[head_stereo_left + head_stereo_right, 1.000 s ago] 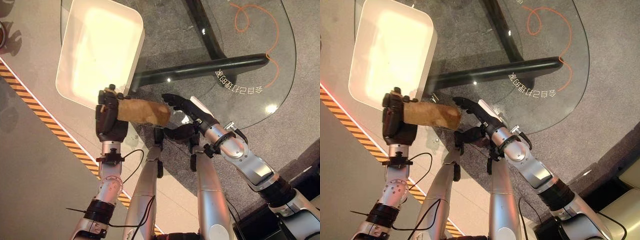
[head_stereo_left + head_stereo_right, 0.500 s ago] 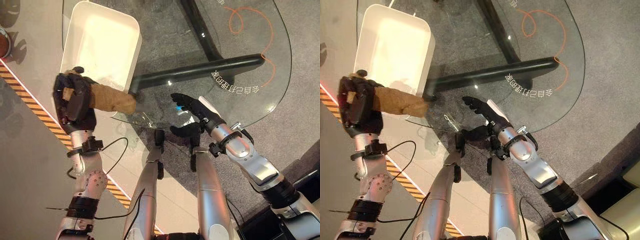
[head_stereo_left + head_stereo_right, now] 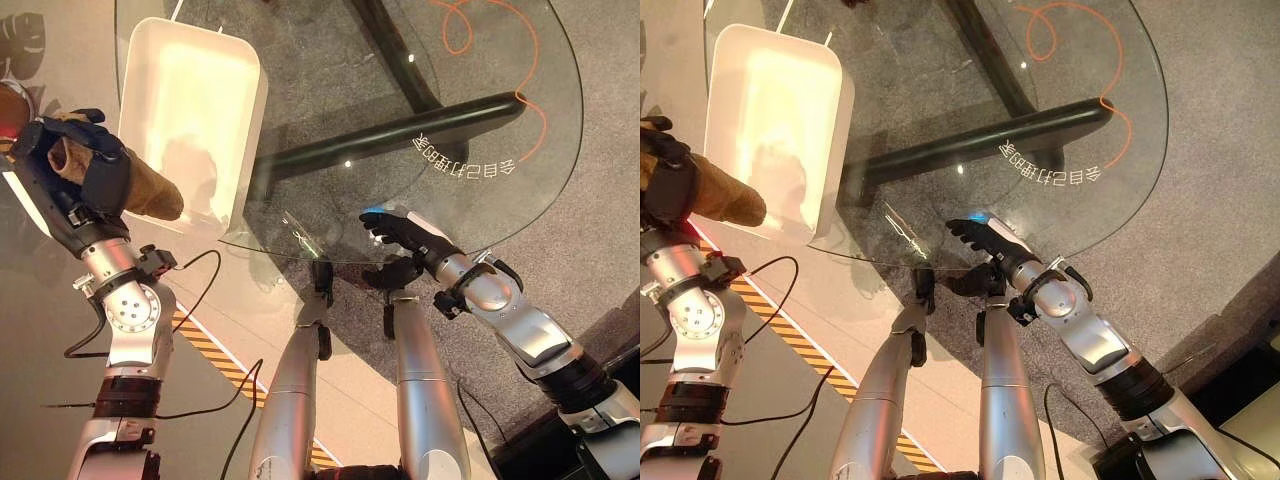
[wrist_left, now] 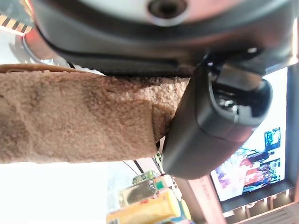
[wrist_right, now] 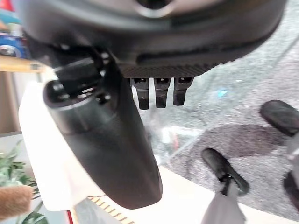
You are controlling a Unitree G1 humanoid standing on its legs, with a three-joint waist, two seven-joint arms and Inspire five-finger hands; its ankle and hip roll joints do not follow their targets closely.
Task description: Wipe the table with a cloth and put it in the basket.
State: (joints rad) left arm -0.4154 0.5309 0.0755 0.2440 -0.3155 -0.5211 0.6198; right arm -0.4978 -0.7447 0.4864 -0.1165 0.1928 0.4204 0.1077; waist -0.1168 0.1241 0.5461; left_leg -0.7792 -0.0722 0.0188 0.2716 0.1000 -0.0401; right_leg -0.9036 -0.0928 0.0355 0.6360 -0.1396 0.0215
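Observation:
A rolled tan cloth (image 3: 150, 190) sticks out of my left hand (image 3: 85, 180), whose fingers are curled round it; it is held up at the left of the white basket (image 3: 230, 70), off the glass table's (image 3: 480, 110) left edge. The cloth (image 4: 79, 116) shows close up under the thumb in the left wrist view. The cloth's free end (image 3: 735, 200) points toward the basket's near left wall. My right hand (image 3: 405, 228) is held, fingers straight, above the table's near edge. Its fingers (image 5: 159, 91) look straight in the right wrist view.
The round glass table has a black base beam (image 3: 400, 140) beneath it and an orange squiggle (image 3: 480, 25) on its far right. The basket sits on the table's left part, overhanging the rim. A striped orange and black line (image 3: 200, 340) runs over the floor at left.
My left hand has swung left and outward with the cloth, from the table's near edge to beside the basket. My right hand has drawn back to the table's near edge.

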